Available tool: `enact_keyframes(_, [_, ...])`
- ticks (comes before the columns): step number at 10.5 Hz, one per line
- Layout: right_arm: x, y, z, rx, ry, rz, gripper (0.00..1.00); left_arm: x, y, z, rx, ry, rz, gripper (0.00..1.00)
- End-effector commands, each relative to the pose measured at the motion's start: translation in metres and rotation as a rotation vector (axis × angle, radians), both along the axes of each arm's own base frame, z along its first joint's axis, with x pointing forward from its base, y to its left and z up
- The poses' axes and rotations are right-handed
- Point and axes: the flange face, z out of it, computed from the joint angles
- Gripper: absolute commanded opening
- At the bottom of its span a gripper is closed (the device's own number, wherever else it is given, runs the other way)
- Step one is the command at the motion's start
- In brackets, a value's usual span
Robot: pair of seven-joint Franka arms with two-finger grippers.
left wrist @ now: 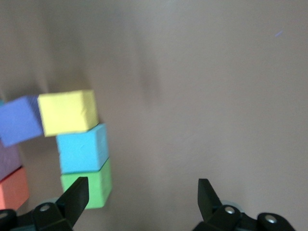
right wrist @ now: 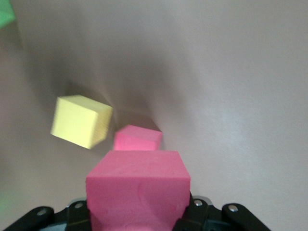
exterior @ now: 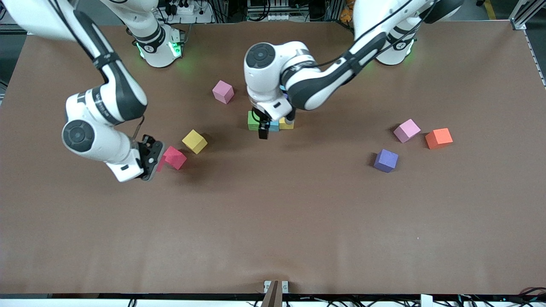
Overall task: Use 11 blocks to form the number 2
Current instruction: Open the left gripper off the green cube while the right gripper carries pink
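Observation:
My right gripper (exterior: pixel 157 160) (right wrist: pixel 137 214) is shut on a red block (right wrist: pixel 137 190), held well above the table at the right arm's end. Close by lie a second red block (exterior: pixel 175 157) (right wrist: pixel 138 138) and a yellow block (exterior: pixel 195 141) (right wrist: pixel 79 121). My left gripper (exterior: pixel 277 123) (left wrist: pixel 142 188) hangs open and empty over the started number 2 at mid table. The green (exterior: pixel 253 121) (left wrist: pixel 94 185), light blue (left wrist: pixel 82 151) and yellow (left wrist: pixel 67 111) cubes form one row. Blue-purple (left wrist: pixel 19 120), purple (left wrist: pixel 7 161) and orange (left wrist: pixel 12 190) cubes adjoin it, hidden under the arm in the front view.
Loose blocks: a pink one (exterior: pixel 223 91) toward the robots' bases, and another pink (exterior: pixel 406 130), an orange (exterior: pixel 439 138) and a purple (exterior: pixel 386 160) toward the left arm's end. The brown table (exterior: pixel 273 230) stretches toward the front camera.

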Motion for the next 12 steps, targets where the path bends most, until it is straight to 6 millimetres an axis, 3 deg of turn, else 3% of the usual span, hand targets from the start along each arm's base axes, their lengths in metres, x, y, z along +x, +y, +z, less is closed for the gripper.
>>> enact_keyframes(1, [-0.023,0.036,0.018,-0.006,-0.003,-0.138,0.52,0.042,0.054,0.027,-0.031,0.019,-0.054,1.0])
enact_keyframes(3, [-0.045,0.087,0.023,-0.033,-0.028,-0.27,0.52,0.068,0.09,0.026,-0.008,0.031,-0.136,1.0])
enact_keyframes(5, [-0.075,0.139,0.014,-0.036,-0.07,-0.406,0.51,0.092,0.13,0.02,0.026,0.062,-0.241,1.0])
enact_keyframes(7, [-0.096,0.167,-0.003,-0.002,-0.101,-0.553,0.51,0.109,0.171,0.028,0.029,0.109,-0.435,1.0])
enact_keyframes(10, [-0.126,0.22,-0.018,-0.011,-0.063,-0.853,0.5,0.131,0.234,0.065,-0.042,0.099,-0.574,1.0])
enact_keyframes(12, [-0.135,0.24,-0.033,-0.013,-0.051,-0.977,0.5,0.138,0.27,0.069,-0.043,0.133,-0.734,1.0])
